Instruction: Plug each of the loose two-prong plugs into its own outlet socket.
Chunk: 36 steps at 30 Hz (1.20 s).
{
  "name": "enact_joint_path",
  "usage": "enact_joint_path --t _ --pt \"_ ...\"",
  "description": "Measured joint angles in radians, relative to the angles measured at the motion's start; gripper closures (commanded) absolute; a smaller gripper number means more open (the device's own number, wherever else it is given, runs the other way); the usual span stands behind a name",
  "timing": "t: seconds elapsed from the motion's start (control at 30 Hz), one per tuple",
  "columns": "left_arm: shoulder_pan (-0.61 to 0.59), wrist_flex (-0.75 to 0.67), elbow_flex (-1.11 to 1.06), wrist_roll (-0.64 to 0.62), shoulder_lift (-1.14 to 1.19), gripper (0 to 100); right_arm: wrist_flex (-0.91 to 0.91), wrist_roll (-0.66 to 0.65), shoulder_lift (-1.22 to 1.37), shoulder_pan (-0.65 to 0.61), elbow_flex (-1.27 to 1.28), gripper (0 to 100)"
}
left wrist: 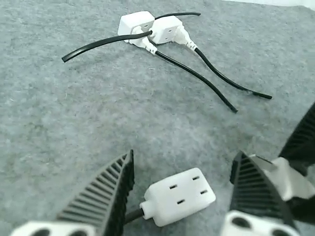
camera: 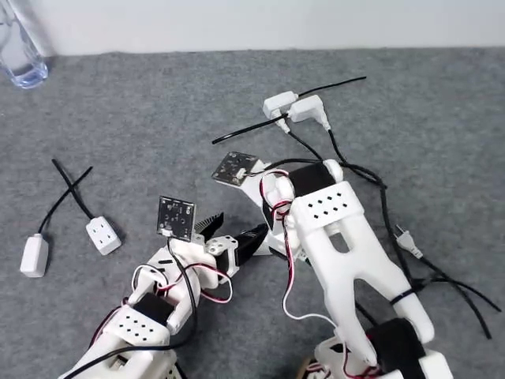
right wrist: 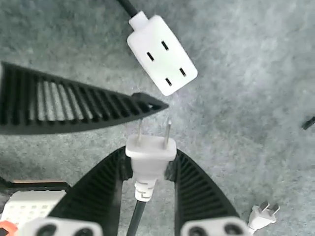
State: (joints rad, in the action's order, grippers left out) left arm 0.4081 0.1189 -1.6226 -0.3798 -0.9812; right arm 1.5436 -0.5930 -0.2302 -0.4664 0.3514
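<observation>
A white outlet socket (left wrist: 179, 195) lies on the grey carpet between the spread fingers of my left gripper (left wrist: 185, 157), which is open and apart from it on both sides. My right gripper (right wrist: 150, 162) is shut on a white two-prong plug (right wrist: 150, 147). The plug's prongs point at that same socket (right wrist: 162, 54), a short gap away. One black left finger (right wrist: 74, 105) crosses between them. From above, both arms meet at mid-table, with the left gripper (camera: 229, 230) beside the right arm (camera: 331, 229).
Two white sockets with plugs seated in them (camera: 296, 106) and black cords lie at the back. Another socket (camera: 102, 234) and a white block on a cord (camera: 33, 255) sit far left. A loose plug (camera: 408, 241) lies right. A glass (camera: 20, 55) stands back left.
</observation>
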Motion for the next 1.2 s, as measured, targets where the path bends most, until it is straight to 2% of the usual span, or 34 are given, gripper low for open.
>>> enact_joint_path --t 0.17,0.4,0.73,1.0,1.2 --pt "-0.005 -0.005 -0.002 0.002 0.0 70 0.002 0.049 0.0 -0.066 0.0 99.0" --pt "-0.011 -0.005 0.002 -0.006 0.0 70 0.002 0.06 0.0 -0.091 0.002 99.0" --pt "-0.011 -0.005 0.002 -0.006 0.0 70 -0.006 0.06 0.0 -0.091 0.002 99.0" --pt "-0.014 -0.005 0.003 -0.008 -0.002 70 -0.08 0.06 0.028 -0.092 0.003 99.0" --pt "-0.031 -0.012 0.002 -0.002 -0.009 70 -0.137 0.038 0.035 -0.037 0.0 99.0"
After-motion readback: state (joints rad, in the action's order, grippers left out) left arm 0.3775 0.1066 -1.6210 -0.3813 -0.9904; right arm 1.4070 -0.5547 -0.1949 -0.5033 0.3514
